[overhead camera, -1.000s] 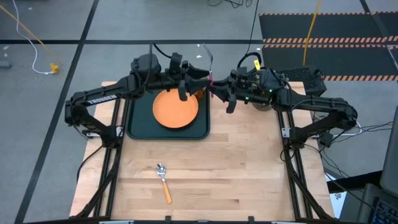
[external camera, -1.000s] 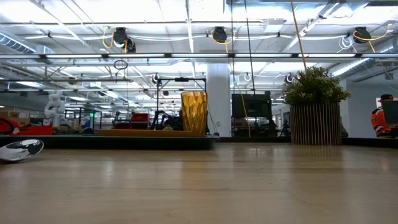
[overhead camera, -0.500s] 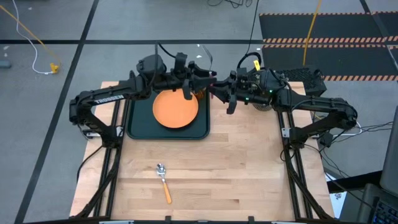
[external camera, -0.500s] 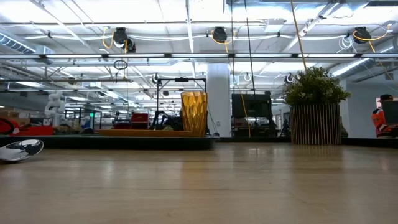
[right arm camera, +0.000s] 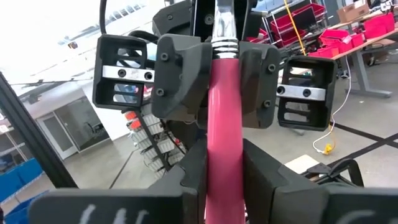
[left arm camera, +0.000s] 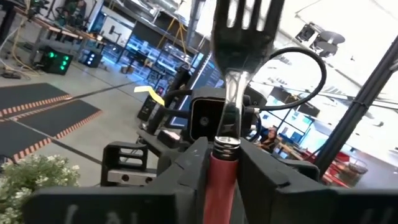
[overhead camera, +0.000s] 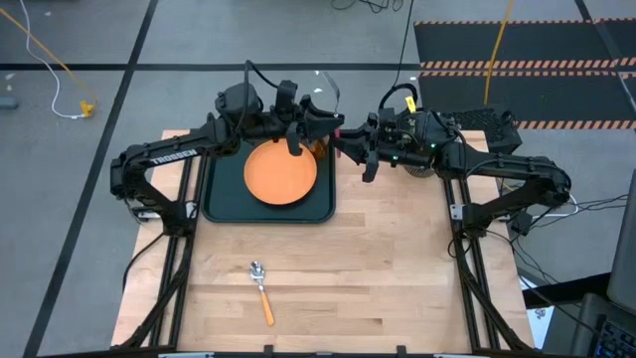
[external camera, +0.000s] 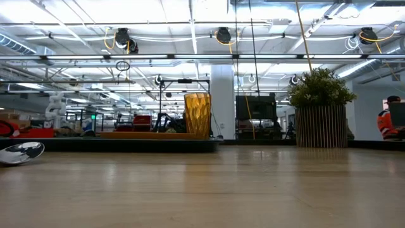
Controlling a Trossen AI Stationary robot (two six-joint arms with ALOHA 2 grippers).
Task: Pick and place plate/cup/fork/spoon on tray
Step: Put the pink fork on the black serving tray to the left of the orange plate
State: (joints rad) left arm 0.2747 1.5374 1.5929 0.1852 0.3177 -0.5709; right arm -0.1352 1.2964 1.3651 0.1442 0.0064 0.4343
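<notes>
The fork (overhead camera: 336, 119), with a pink-red handle and silver tines, is in the air over the tray's far right corner. My left gripper (overhead camera: 326, 126) and my right gripper (overhead camera: 348, 139) meet there, each shut on its handle. The orange plate (overhead camera: 280, 174) lies flat in the dark tray (overhead camera: 221, 204). The amber cup (external camera: 197, 115) stands upright on the tray behind the plate. In the high view it is mostly hidden under the grippers. The spoon (overhead camera: 260, 290), orange-handled, lies flat on the wood near the front, with its bowl (external camera: 22, 152) toward the far edge. My left gripper pinches the upper end of the fork's handle (left arm camera: 221, 174), just below the metal collar, between its two fingers (left arm camera: 186, 171). It comes roughly level from the table's left. The tines (left arm camera: 245, 25) rise above the fingers, and the fork is clear of the tray. My right gripper pinches the pink handle (right arm camera: 224, 155) lower down, between its two fingers (right arm camera: 261, 180). It comes roughly level from the table's right, facing my left gripper. The handle runs on past its fingers to the other gripper's fingers (right arm camera: 180, 68).
A potted green plant (external camera: 321, 107) stands at the table's far right, under my right arm. Bare wood (overhead camera: 378, 259) lies between the tray and the near edge, with only the spoon on it.
My left gripper has closed on the handle of the fork that my right gripper holds. My right gripper and the fork have kept still.
</notes>
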